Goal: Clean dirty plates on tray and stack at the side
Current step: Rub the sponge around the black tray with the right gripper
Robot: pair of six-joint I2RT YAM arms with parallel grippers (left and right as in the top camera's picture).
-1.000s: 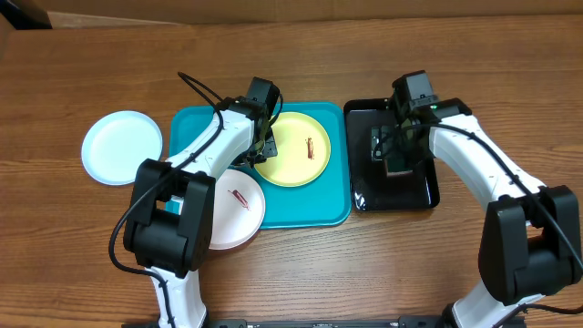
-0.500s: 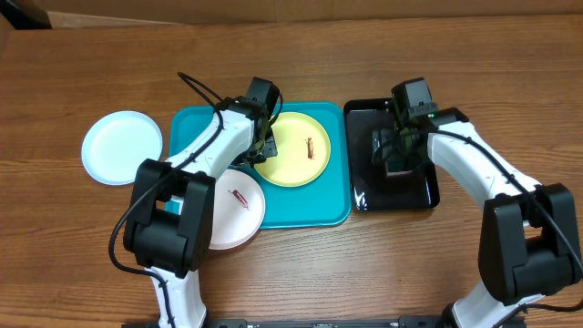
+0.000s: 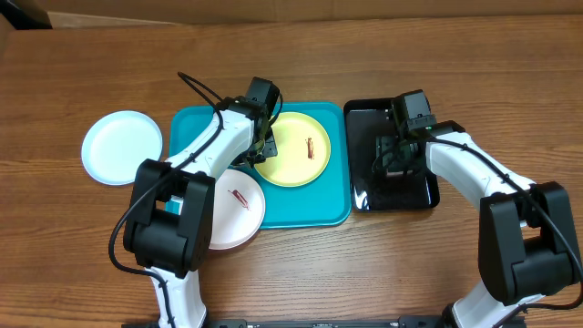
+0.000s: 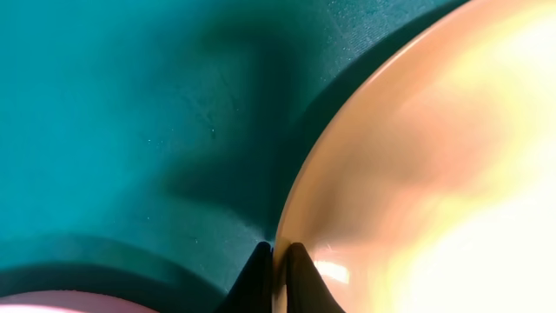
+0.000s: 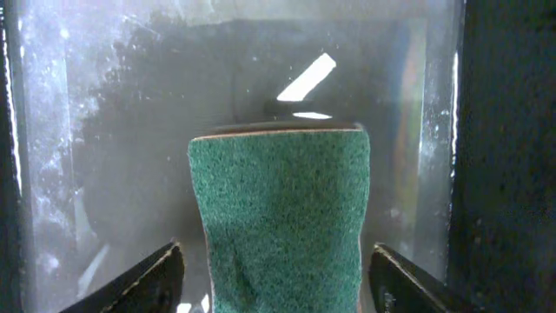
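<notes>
We see the right jaws shifted inward over the glossy black tray (image 3: 363,197), open around the scratchy green sponge (image 5: 278,217); left jaws still pinch the round yellow-green plate (image 4: 434,156).

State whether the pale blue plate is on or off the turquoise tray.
Off: the pale blue plate lies on the table, left of the tray.

I counted three plates: one yellow-green plate (image 3: 296,150), one pale blue plate (image 3: 121,148), one white plate (image 3: 235,211). Two trays: a turquoise tray (image 3: 314,208) and a black tray (image 3: 364,114). I also saw one green sponge (image 5: 278,217) and two arms, left arm (image 3: 214,141) and right arm (image 3: 474,169).
</notes>
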